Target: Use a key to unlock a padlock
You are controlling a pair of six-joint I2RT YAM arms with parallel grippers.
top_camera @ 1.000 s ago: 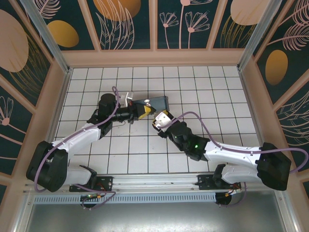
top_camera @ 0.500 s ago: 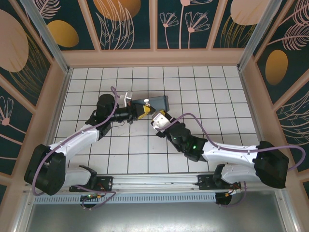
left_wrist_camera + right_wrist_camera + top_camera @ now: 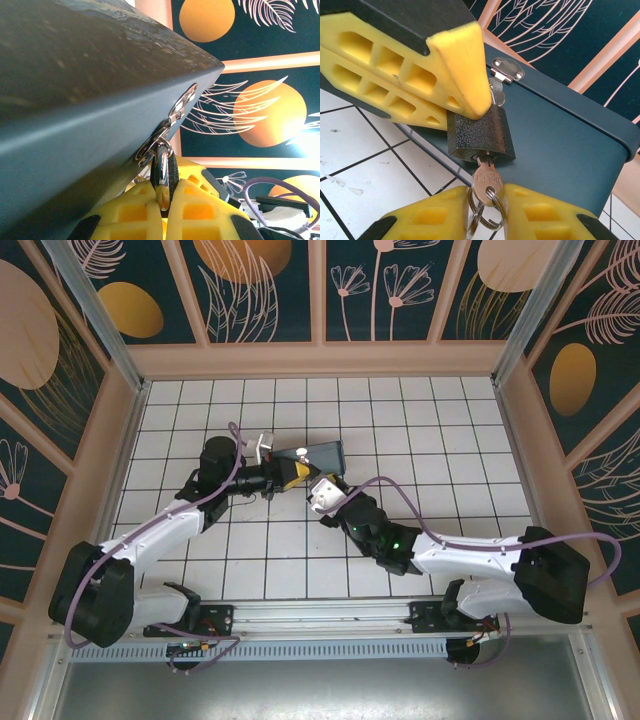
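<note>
The padlock (image 3: 480, 134) hangs on the hasp (image 3: 507, 69) of the dark box (image 3: 560, 130), which stands approx. in the middle of the white tiled surface (image 3: 450, 440), slightly toward 12 o'clock. The left end effector (image 3: 164, 192) reaches in from 9 o'clock and is clenched on the padlock: its yellow fingers (image 3: 410, 65) press the upper part of the body, w/ the shiny shackle btw. them. The key (image 3: 486, 176) sits in the keyhole on the lock's underside, its round head sticking out toward 6 o'clock in the right wrist view. The right end effector (image 3: 486, 196) comes from 5 o'clock. Its fingertips stand close on both sides of the key head, but I cannot tell if they grip it or are only beside it.
</note>
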